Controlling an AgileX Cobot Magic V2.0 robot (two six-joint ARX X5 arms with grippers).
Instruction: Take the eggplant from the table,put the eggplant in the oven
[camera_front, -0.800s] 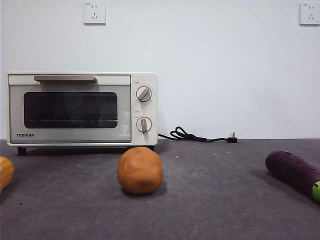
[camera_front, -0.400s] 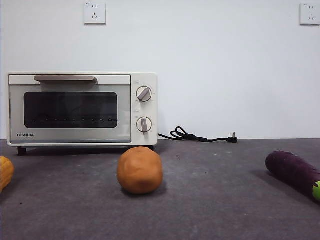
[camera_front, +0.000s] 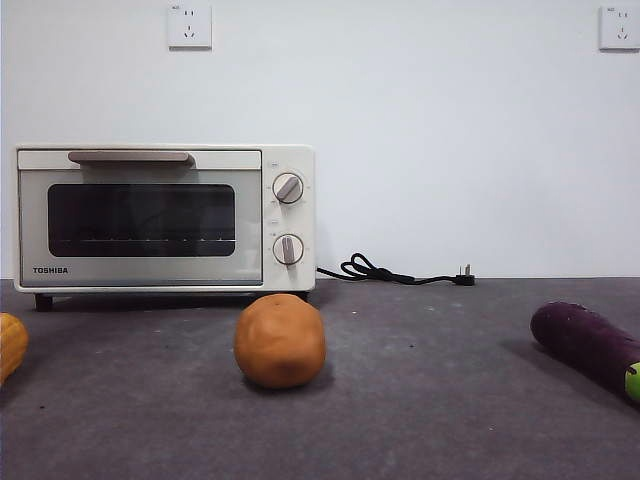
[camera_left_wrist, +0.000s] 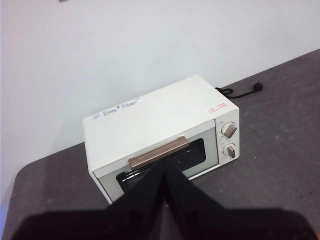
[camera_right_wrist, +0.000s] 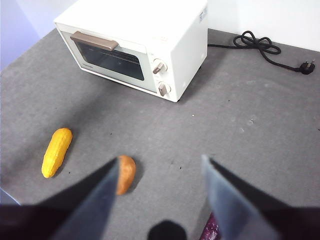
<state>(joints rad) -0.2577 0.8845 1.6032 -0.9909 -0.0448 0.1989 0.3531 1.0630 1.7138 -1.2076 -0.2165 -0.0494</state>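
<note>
The right hand is opening: eggplant (camera_front: 590, 349) is lying below it; oven (camera_front: 165, 218) is staying shut.

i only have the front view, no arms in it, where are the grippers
Observer: Both hang above the table. The left gripper is above and in front of the oven, jaws shut.
Operator: and the right one
Observer: The right gripper is open, high over the table, with the orange-brown lump beside one jaw and a bit of the eggplant showing near the other.
Operator: what's that yellow thing at my left edge
Observer: An elongated yellow-orange vegetable lying in front of the oven, apart from the lump.
Operator: is the oven plugged in
Observer: No, the power cord ends in a plug lying loose on the table.
</note>
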